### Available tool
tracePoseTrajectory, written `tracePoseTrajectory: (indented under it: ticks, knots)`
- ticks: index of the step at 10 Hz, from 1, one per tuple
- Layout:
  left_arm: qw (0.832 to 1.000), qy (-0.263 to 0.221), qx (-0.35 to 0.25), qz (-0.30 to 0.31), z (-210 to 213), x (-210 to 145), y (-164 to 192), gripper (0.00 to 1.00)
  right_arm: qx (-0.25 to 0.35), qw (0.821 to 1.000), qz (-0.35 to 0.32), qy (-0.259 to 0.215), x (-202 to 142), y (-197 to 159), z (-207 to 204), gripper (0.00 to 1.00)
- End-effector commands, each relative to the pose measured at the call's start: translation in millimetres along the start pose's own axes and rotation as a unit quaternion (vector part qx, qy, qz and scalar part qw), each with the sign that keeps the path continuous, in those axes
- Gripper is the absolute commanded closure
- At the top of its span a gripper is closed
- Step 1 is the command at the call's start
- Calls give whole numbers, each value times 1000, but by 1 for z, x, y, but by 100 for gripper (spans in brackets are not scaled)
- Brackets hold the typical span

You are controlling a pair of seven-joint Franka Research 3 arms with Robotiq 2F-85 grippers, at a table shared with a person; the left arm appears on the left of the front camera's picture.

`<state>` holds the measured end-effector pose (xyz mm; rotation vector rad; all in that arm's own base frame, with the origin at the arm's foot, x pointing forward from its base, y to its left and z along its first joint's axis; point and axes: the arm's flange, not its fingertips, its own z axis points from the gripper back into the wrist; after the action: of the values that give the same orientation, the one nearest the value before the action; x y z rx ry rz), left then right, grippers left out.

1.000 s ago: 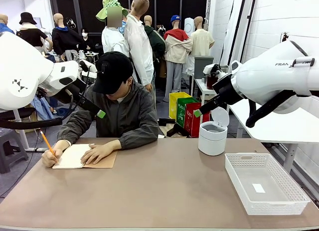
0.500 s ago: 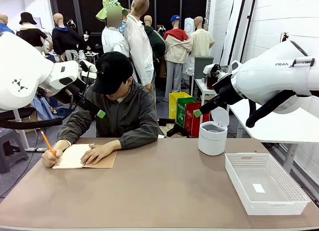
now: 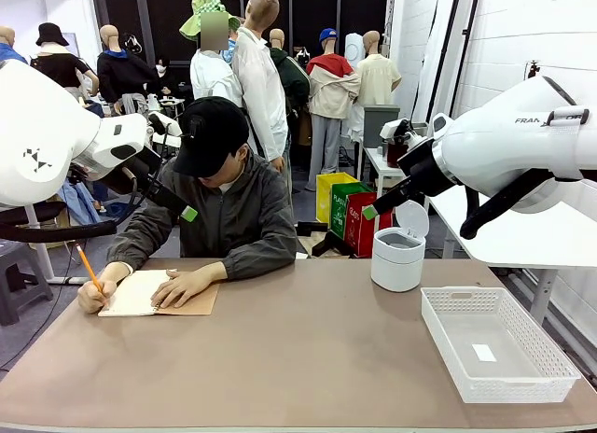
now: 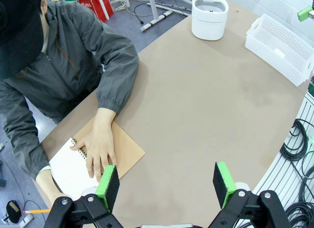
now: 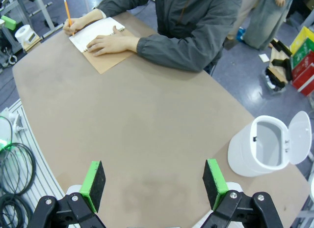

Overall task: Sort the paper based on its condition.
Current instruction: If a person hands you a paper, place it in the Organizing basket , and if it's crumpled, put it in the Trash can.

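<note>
Right arm (image 3: 511, 146) casing reads "FRAN", rest cut off; green bin (image 3: 341, 207) print perhaps "PLASTIC"

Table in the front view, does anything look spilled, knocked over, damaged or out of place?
Nothing stands out. The notebook lies flat under the person's hand, the white bin stands upright with its lid open, and the white basket sits level, holding a small white slip.

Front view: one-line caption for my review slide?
A person writes in a notebook with a pencil; a white bin and white basket stand to the right.
</note>
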<state>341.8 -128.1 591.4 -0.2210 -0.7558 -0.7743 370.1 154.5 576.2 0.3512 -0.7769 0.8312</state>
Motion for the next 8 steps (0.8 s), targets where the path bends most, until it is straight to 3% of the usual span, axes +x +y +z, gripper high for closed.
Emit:
tracePoseTrajectory:
  ticks: [1,8]
  knots:
    - [1000,2,-2,1,2,1,1,0,3,1000,0,-1,0,0,0,0]
    - [1000,2,-2,1,2,1,1,0,3,1000,0,-1,0,0,0,0]
